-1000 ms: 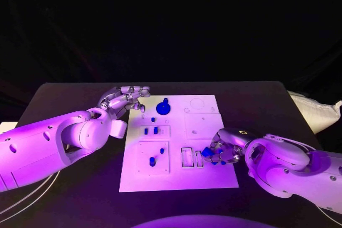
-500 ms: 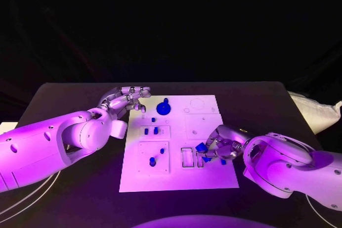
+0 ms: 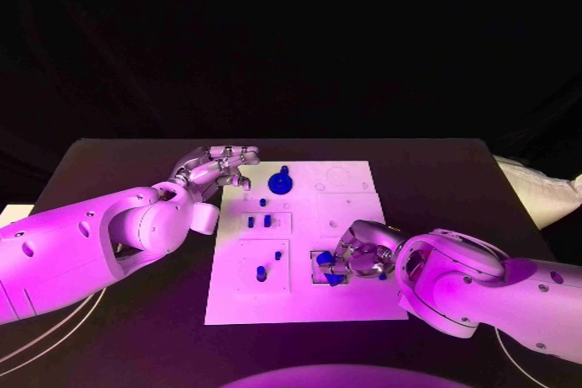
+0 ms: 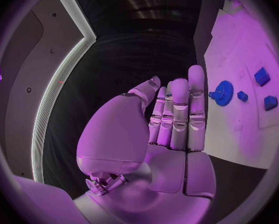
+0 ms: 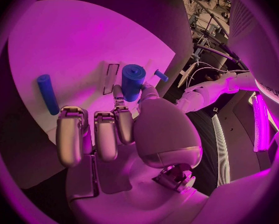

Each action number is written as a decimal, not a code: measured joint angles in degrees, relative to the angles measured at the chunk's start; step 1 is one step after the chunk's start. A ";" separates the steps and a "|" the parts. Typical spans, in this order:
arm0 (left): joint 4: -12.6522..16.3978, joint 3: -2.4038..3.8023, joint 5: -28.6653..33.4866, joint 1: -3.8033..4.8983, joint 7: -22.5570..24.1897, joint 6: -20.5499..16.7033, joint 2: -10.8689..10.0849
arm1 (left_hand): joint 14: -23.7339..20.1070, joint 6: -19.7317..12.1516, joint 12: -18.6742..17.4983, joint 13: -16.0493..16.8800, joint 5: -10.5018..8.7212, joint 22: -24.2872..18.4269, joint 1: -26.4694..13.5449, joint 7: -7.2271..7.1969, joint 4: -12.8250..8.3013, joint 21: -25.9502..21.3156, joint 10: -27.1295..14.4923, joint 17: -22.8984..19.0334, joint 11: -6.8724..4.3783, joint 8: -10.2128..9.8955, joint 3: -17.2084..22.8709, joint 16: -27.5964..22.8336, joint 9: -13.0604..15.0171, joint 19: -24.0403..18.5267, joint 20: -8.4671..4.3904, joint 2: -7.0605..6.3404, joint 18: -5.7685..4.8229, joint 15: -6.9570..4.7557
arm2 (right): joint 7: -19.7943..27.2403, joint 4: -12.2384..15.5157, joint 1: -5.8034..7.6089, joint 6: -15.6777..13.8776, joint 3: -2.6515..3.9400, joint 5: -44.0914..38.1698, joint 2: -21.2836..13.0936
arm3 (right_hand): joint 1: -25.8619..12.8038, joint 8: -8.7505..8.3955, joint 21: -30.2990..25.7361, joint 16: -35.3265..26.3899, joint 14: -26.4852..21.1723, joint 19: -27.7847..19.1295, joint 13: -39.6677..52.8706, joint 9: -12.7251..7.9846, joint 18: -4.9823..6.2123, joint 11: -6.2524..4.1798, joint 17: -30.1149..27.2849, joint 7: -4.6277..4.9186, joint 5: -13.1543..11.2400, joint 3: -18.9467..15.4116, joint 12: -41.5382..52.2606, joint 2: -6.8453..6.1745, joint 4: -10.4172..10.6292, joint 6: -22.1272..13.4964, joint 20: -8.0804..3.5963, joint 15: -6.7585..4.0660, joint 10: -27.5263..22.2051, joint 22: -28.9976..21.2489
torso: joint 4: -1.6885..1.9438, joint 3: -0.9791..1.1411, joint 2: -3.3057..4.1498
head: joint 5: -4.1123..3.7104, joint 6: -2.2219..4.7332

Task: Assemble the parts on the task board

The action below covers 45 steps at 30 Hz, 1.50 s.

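Assembly partway — your right hand [image 3: 351,262] holds a blue part [image 5: 132,81] over the board's [image 3: 351,308] near slots.
Your left hand [image 3: 219,167] waits partly open and bare beside the gear [image 3: 280,183]; several parts look seated, a loose bar [image 5: 47,93] remains.

Head camera overlooks task board [image 3: 304,236]; wrist cameras close.

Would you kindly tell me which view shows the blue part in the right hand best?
The right wrist view: the blue part stands clear, pinched at the fingertips of the right hand. In the head view it is half hidden by the fingers.
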 measured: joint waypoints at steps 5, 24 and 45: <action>0.03 0.00 0.00 0.00 -0.01 0.02 -0.05 | 0.00 0.00 0.00 0.00 0.00 0.00 0.00 0.00 0.00 0.00 0.00 0.00 0.00 0.00 0.00 0.00 0.00 0.00 0.00 0.00 0.00 0.00 | -0.16 -0.25 -0.06 0.74 0.08 -0.02 0.57 | -1.08 0.24 0.00 0.00 0.21 -0.10 0.00 0.43 0.00 -0.12 0.00 -0.48 -1.14 -0.76 -0.67 -0.01 0.06 0.50 -0.15 -0.21 -0.12 -0.01 | -0.02 0.01 0.00 | 0.19 -0.04; 0.04 0.01 0.00 -0.01 -0.05 0.05 -0.08 | 0.00 0.00 0.00 0.00 0.00 0.00 0.00 0.00 -0.01 0.00 0.00 0.00 0.00 0.00 0.00 0.00 0.00 0.00 0.00 0.00 0.00 0.00 | -1.04 -0.45 -0.22 1.63 0.02 -2.76 1.00 | -9.40 0.49 0.00 0.00 0.20 0.00 -0.20 3.43 0.00 -0.33 -0.01 -1.22 -17.88 -6.99 -3.11 0.39 -0.04 1.42 -0.41 -0.23 -0.32 -0.15 | -0.05 0.03 -0.01 | 0.38 -0.10; 0.01 0.00 0.00 -0.01 -0.07 0.07 -0.07 | 0.00 0.00 0.25 0.00 0.00 -0.06 0.23 0.00 -0.01 0.00 -0.21 -0.07 0.21 0.00 0.01 0.00 0.00 0.00 0.00 0.23 0.00 0.01 | -0.82 -0.80 -0.25 2.67 0.12 -7.70 1.97 | 5.88 0.64 0.00 -0.01 0.04 -0.01 2.59 5.66 0.00 -0.52 -0.03 -1.44 -19.10 -0.62 -4.00 -3.23 -12.51 1.24 -0.40 -0.66 -0.51 0.01 | -0.08 0.04 -0.02 | 0.35 -0.25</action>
